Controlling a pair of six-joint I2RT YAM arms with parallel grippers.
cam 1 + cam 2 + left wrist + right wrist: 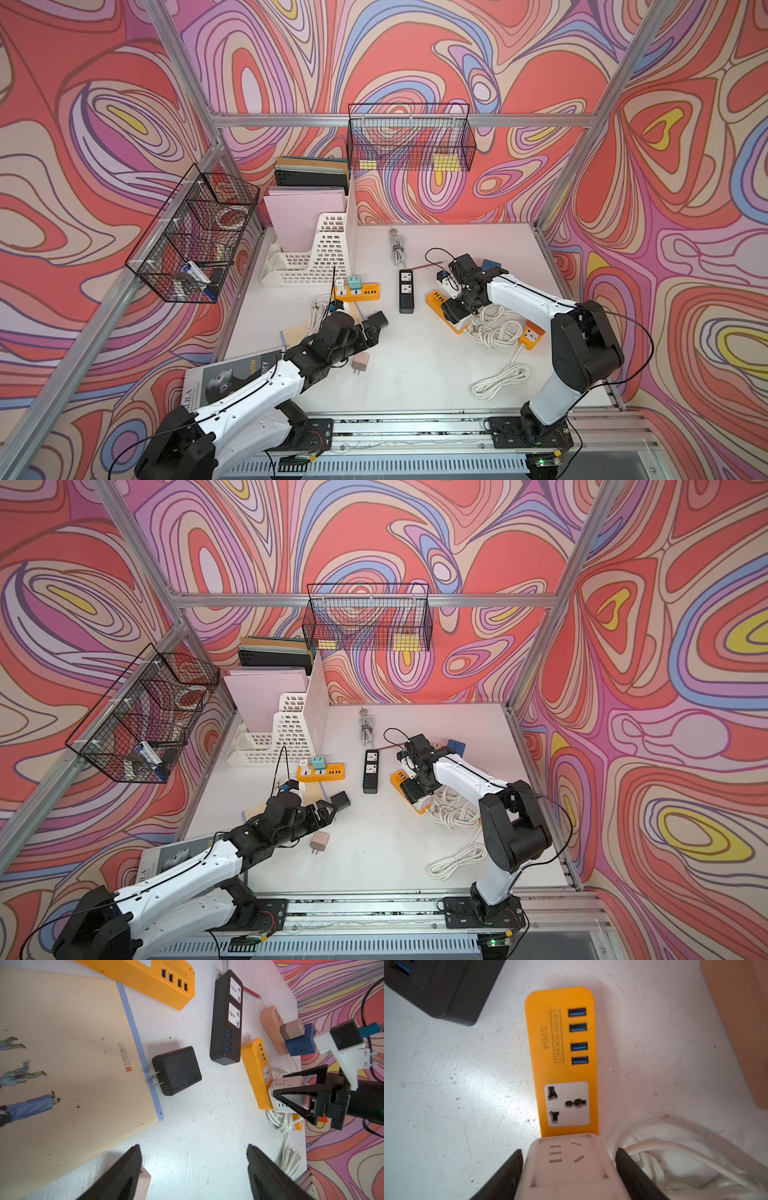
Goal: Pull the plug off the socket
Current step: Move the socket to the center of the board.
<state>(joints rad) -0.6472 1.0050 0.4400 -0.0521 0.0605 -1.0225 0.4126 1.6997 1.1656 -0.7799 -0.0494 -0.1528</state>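
Note:
An orange socket strip (pixel 562 1043) lies on the white table, right of centre in both top views (pixel 436 298) (pixel 400 777). A white cube plug (pixel 566 1167) (pixel 284 1084) sits in its near end. My right gripper (pixel 569 1150) (pixel 453 309) comes down over the cube, one finger against each side, closing on it. My left gripper (pixel 193 1146) (pixel 368 332) hangs open over bare table with nothing in it. A black charger (pixel 176 1070) (pixel 377 320) lies loose just ahead of it, and a pink charger (pixel 360 362) (pixel 145 1180) lies by one finger.
A second orange strip (pixel 358 291) holds a white and a teal plug. A black power strip (pixel 406 291) lies between the two arms. White cable coils (pixel 498 380) lie at the right, a file rack (pixel 316 253) at the back left, a magazine (pixel 232 374) under the left arm.

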